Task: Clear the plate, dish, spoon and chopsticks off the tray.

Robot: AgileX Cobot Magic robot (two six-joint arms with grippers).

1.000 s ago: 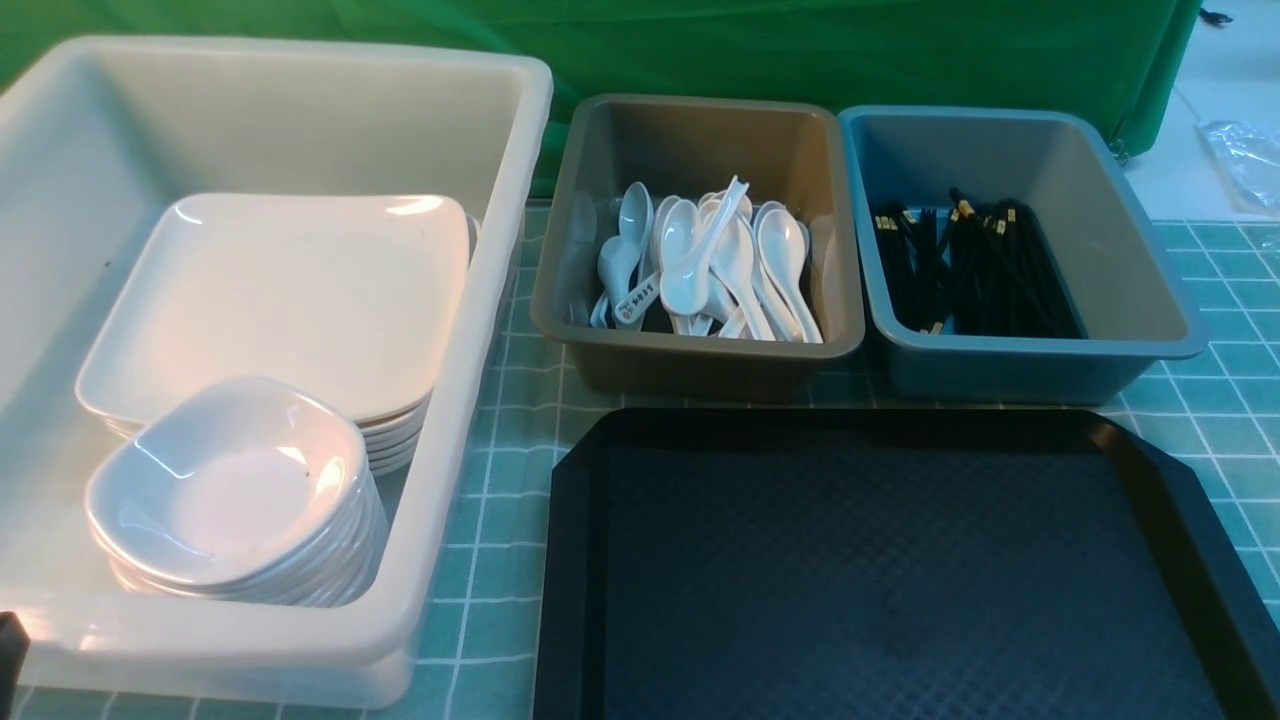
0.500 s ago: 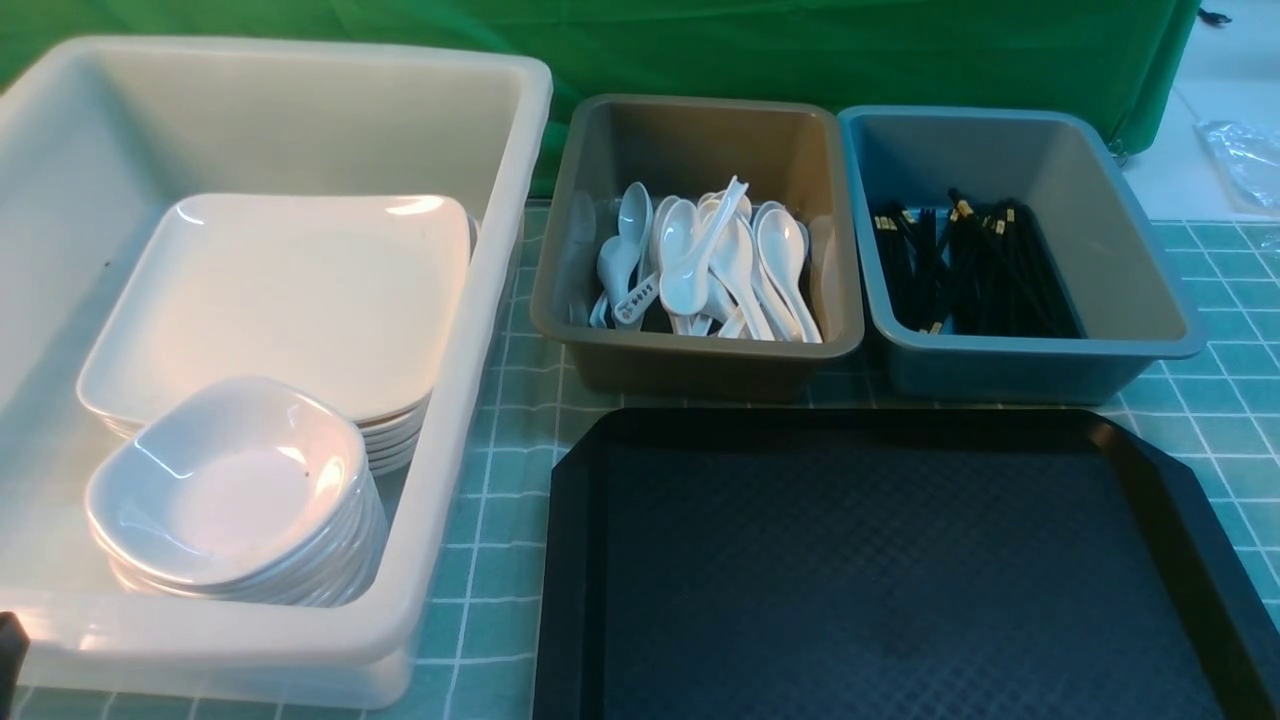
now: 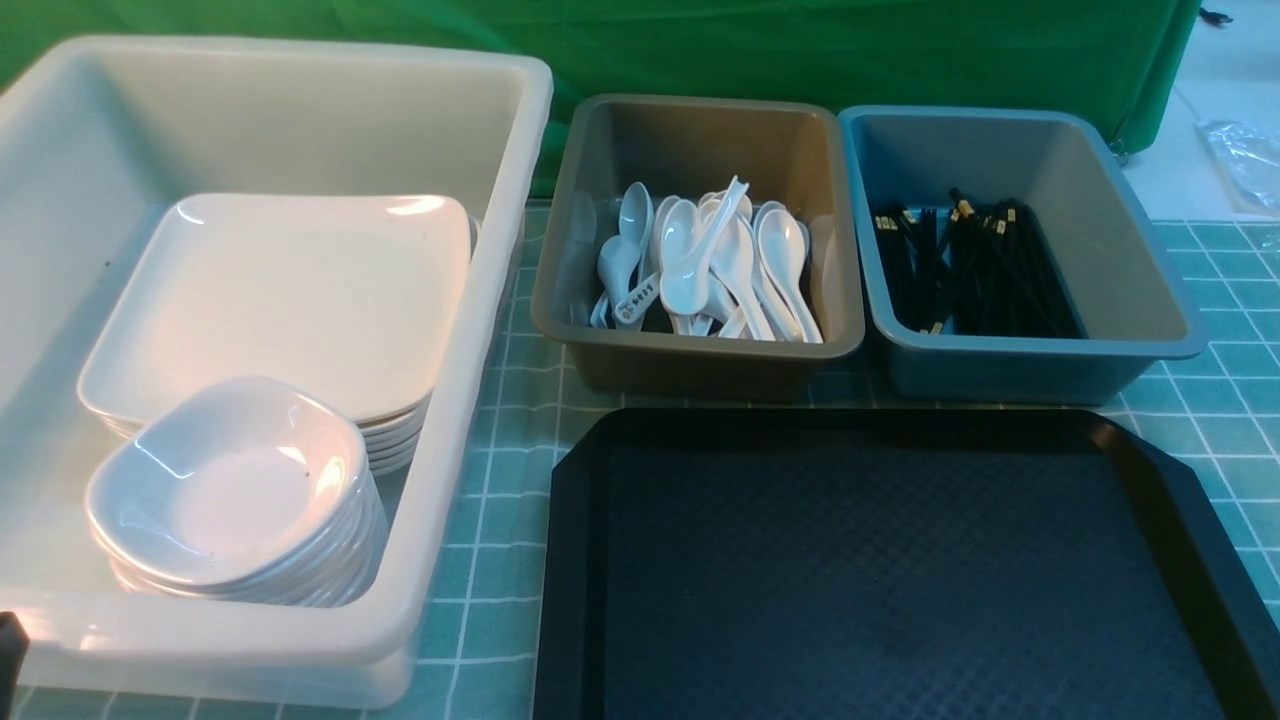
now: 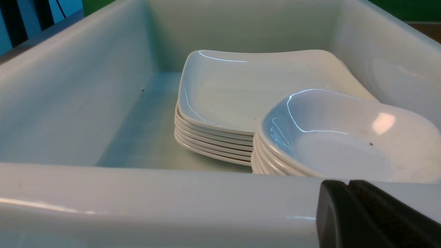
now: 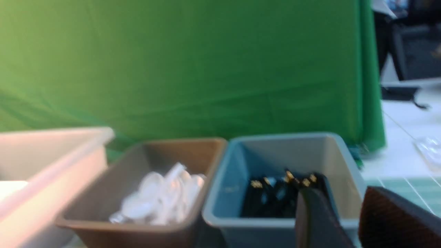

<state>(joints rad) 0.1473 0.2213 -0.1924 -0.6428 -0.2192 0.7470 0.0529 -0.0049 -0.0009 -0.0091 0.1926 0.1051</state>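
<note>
Dark, unreadable marking on one spoon handle in the brown tub.

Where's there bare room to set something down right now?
The black tray floor is bare edge to edge. The white tub has open floor behind and left of the plates. Spoon tub and chopstick tub are crowded.

The tray is cut off by the front view's lower edge. The right wrist view is blurred; spoons and chopsticks are smeared. Only 1 dark corner of the left gripper is seen.
</note>
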